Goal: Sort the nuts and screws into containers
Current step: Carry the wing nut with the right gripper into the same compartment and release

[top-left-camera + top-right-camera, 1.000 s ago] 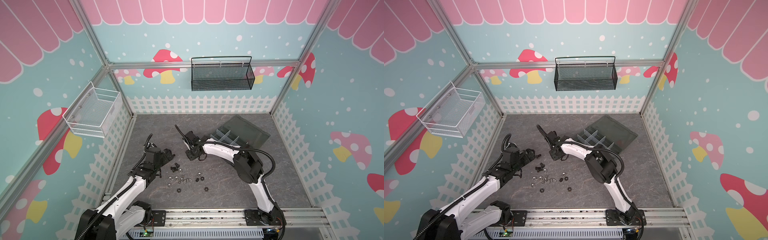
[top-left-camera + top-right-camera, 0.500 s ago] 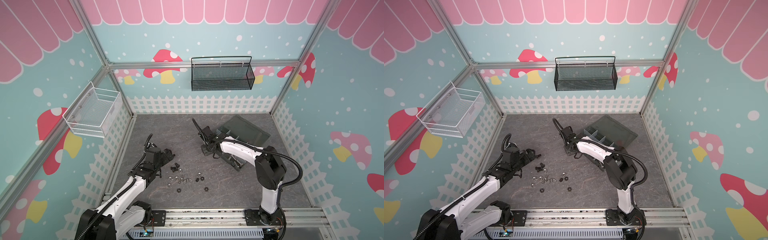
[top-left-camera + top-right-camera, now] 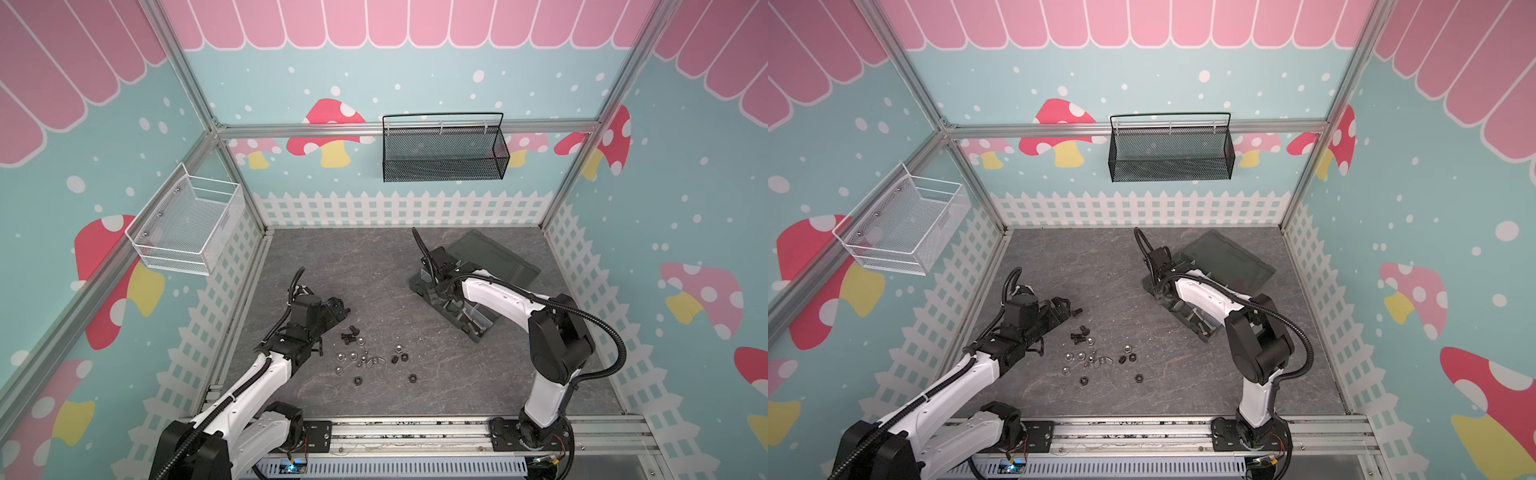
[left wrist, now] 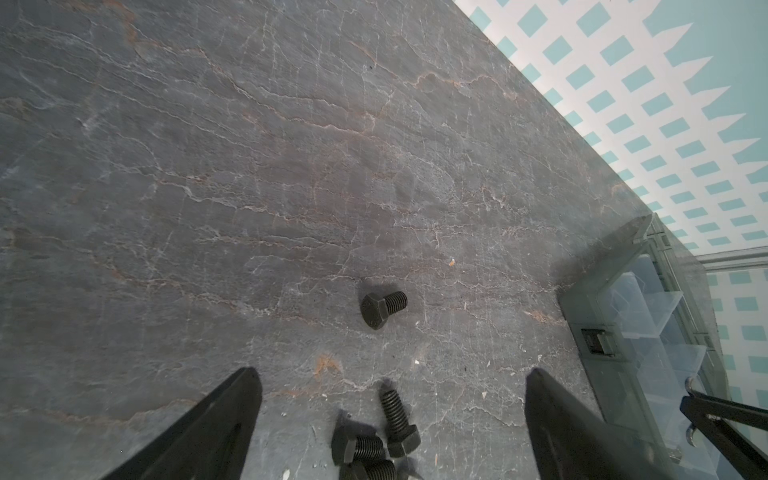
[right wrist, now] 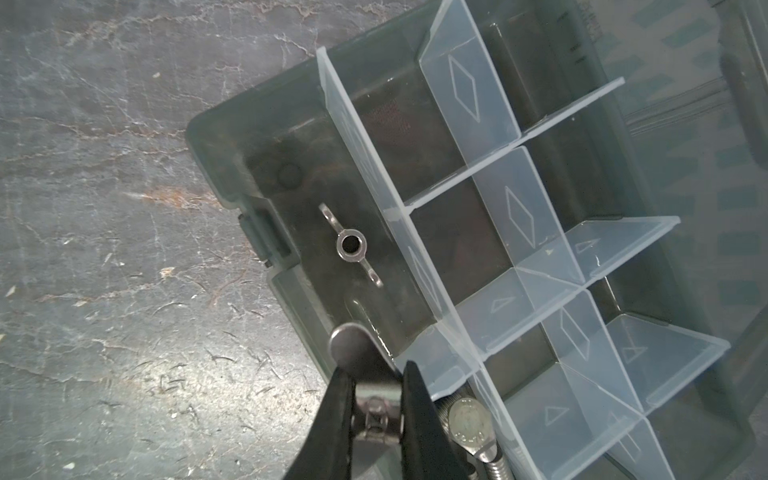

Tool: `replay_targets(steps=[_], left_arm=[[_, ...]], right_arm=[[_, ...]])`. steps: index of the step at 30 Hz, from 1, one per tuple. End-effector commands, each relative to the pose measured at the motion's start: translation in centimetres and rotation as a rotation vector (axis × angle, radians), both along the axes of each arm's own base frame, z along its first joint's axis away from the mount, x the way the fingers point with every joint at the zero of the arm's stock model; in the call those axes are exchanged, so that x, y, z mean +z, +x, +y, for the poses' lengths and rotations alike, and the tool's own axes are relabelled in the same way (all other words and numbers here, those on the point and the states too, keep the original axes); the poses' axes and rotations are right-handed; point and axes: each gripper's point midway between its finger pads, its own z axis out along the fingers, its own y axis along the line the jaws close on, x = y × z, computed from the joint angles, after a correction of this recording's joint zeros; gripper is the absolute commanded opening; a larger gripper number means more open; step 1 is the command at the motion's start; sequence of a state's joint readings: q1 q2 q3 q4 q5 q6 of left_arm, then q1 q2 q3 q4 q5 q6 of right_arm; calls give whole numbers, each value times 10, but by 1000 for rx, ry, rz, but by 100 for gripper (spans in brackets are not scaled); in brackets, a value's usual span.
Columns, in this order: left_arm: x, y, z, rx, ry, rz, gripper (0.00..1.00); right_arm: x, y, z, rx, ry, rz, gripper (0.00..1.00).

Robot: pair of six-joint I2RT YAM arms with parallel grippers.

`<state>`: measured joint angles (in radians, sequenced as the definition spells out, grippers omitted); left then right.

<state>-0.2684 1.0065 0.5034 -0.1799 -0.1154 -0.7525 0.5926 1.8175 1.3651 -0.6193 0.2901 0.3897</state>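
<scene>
My right gripper (image 5: 375, 370) is shut on a silver wing nut (image 5: 353, 343) just above the front end compartment of the grey-green organizer box (image 5: 216, 137). Another wing nut (image 5: 351, 245) lies flat in that compartment. A silver bolt (image 5: 471, 424) lies in the adjoining one. My left gripper (image 4: 390, 374) stands open and empty low over the table, with four black bolts (image 4: 398, 419) between and ahead of its fingers. In both top views, loose silver and black nuts (image 3: 353, 356) lie scattered right of the left gripper (image 3: 336, 309).
The box (image 3: 478, 332) lies at an angle right of centre, its lid (image 3: 494, 257) folded open towards the back wall. A black mesh basket (image 3: 442, 158) hangs on the back wall and a white wire basket (image 3: 187, 224) on the left wall.
The right arm has swung right from near the loose pile to above the organizer box, gripper still shut. The left arm has not moved.
</scene>
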Motion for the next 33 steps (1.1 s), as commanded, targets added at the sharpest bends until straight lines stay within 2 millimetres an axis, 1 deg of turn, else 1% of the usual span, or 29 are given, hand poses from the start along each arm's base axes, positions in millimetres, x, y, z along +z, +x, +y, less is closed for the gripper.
replay_targets(steps=[1, 10, 13, 15, 21, 24, 27, 33], left_arm=[[1, -2, 4, 19, -4, -4, 100], [0, -3, 5, 24, -2, -1, 100], [0, -3, 6, 25, 1, -1, 100], [0, -3, 6, 25, 1, 1, 100], [-1, -3, 6, 26, 3, 1, 100], [1, -3, 6, 26, 2, -2, 100], [1, -2, 6, 26, 3, -3, 100], [0, -3, 6, 27, 2, -1, 100]], right_arm=[[-5, 6, -8, -12, -39, -11, 0], [-23, 13, -11, -10, -64, 12, 0], [-24, 13, -11, -8, -64, 12, 0], [-25, 12, -10, -6, -59, 18, 3], [-30, 8, -10, -12, -49, 35, 24], [-32, 6, -10, -12, -47, 43, 30], [-32, 5, -10, -13, -44, 47, 34], [-18, 4, -10, -26, -23, 25, 37]])
